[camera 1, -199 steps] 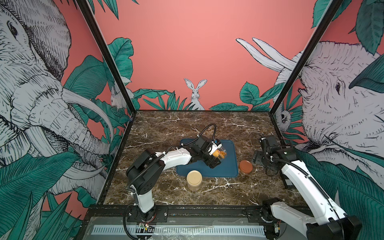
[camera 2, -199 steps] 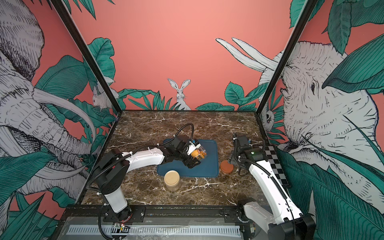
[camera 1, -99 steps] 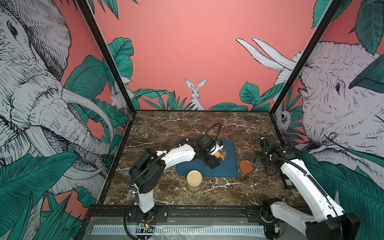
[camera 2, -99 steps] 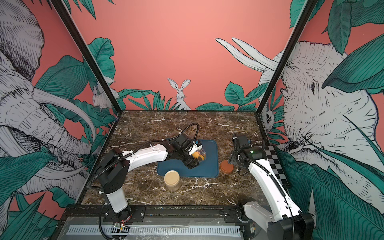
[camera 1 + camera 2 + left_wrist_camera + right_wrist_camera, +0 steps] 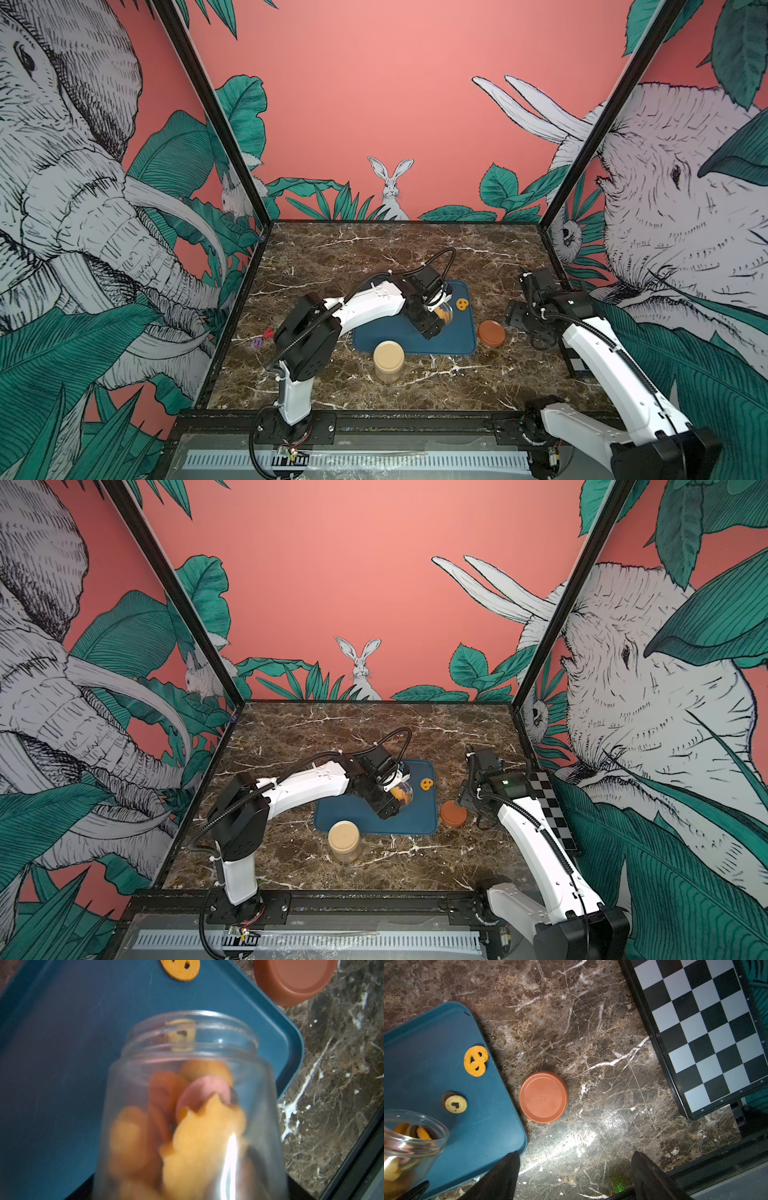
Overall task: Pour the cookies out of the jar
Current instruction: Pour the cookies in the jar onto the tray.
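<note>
My left gripper (image 5: 432, 316) is shut on the clear jar (image 5: 444, 312), holding it tilted on its side low over the blue tray (image 5: 386, 340). The left wrist view is filled by the jar (image 5: 191, 1105), mouth pointing away, with orange, pink and brown cookies (image 5: 199, 1136) inside; the jaws are hidden behind it. A pretzel-shaped orange cookie (image 5: 476, 1061) lies on the tray, and a pale heart-marked one (image 5: 456, 1104) lies just outside the jar mouth (image 5: 415, 1136). My right gripper (image 5: 576, 1176) stands open over bare marble, close to the brown lid (image 5: 543, 1097).
A second jar with a tan lid (image 5: 388, 360) stands in front of the tray. The brown lid (image 5: 491, 333) lies right of the tray. A checkerboard (image 5: 708, 1028) lines the right wall. Two small things, purple (image 5: 257, 342) and red (image 5: 268, 332), lie at the left edge.
The left arm has turned the jar, almost on the spot, over the tray. A pretzel cookie now lies on the tray. The right arm has barely moved.
</note>
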Controlling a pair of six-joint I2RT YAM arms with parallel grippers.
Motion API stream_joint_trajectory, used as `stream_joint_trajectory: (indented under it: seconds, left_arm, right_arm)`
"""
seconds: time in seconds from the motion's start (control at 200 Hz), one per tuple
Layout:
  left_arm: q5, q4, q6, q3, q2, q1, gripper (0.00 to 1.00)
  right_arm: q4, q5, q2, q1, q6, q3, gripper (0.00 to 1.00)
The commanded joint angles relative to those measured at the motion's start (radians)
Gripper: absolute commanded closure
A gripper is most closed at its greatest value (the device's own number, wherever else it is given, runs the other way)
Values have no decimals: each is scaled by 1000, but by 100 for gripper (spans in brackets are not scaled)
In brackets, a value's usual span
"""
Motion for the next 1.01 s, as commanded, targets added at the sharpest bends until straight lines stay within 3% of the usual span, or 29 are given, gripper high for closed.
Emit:
stream_joint_trajectory:
  seconds: [0.0,0.14,0.25,0.39,0.505,0.6,0.78,0.855,0.895,0.95,1.0]
  left_arm:
    - [52,-128,-31,115,3,-5,100]
    - [233,-181,-180,162,0,27,100]
    - [368,-85,-324,100,-39,76,100]
    - [588,210,-620,-59,-92,131,100]
    - [736,677,-985,-222,-120,141,100]
    - [767,923,-1198,-281,-120,139,100]
    - [706,964,-1374,-368,-145,139,100]
    - [641,1295,-1638,-469,-155,118,100]
    - [665,1219,-1587,-438,-155,109,100]
    - [654,979,-1451,-423,-166,109,100]
    - [634,1076,-1518,-476,-171,110,100]
  right_arm:
    - [-40,-4,-8,-5,18,26,14]
    - [-51,-3,-18,-4,23,37,14]
    - [-61,5,-23,-5,24,47,14]
    - [-75,9,-30,-4,27,51,14]
    - [-79,9,-39,-4,31,54,14]
    - [-84,13,-42,-4,35,55,14]
    - [-85,21,-46,-5,37,53,14]
    - [-89,20,-41,-5,38,55,15]
    - [-90,21,-42,-5,38,54,15]
    - [-90,30,-46,-5,40,51,14]
    - [-92,35,-46,-6,40,53,14]
